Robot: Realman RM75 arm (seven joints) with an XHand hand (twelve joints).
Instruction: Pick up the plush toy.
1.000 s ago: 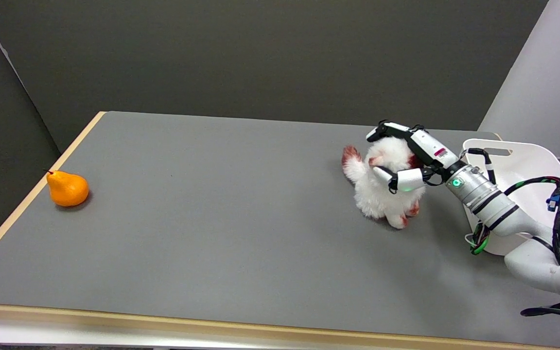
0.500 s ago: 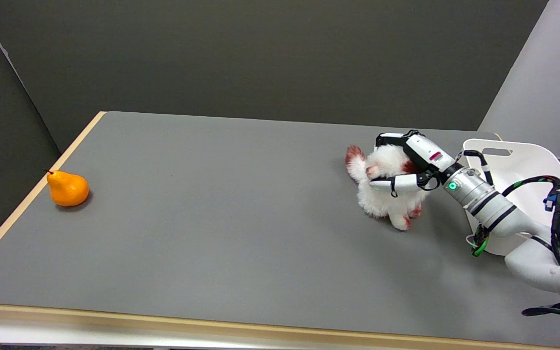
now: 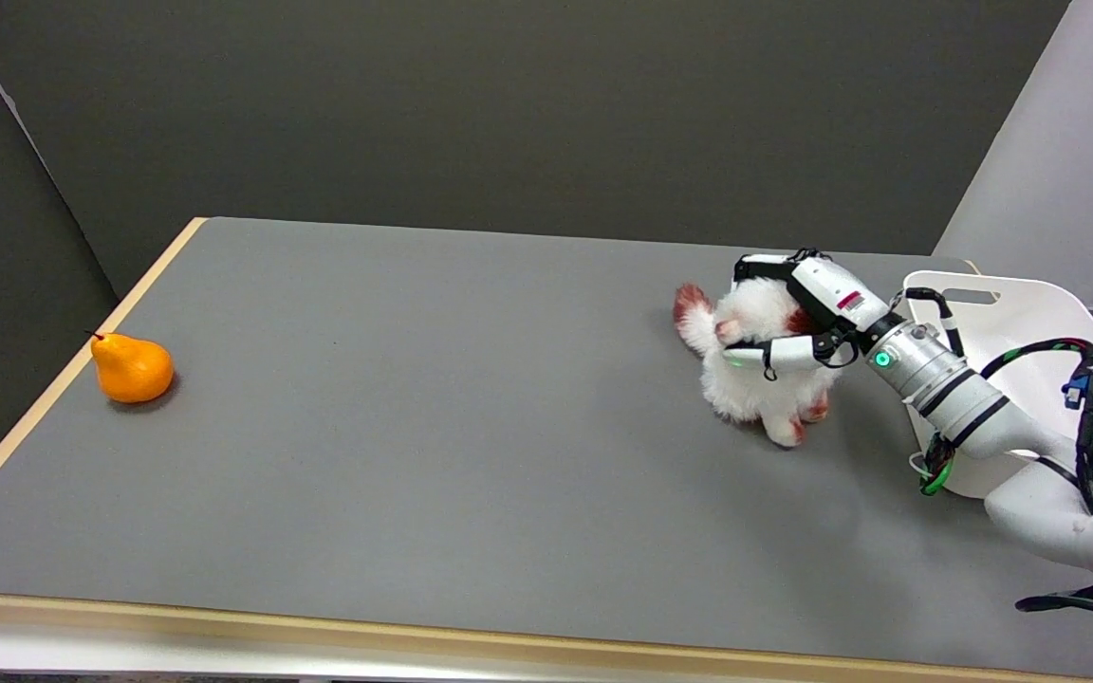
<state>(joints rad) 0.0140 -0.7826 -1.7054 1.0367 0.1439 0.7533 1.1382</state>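
A robotics lab test station: a grey-topped table with pale wood edging [image 3: 63,384], enclosed by plain dark grey partition panels [image 3: 509,104] at twelve and nine o'clock, with a cabled white robot arm [image 3: 1011,436] at four o'clock.

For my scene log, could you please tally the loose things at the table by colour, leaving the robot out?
White with red patches: 1, the plush toy, gripped by the right hand.
Orange: 1, the pear.
White: 1, the bin at the table's right end.
Total: 3.
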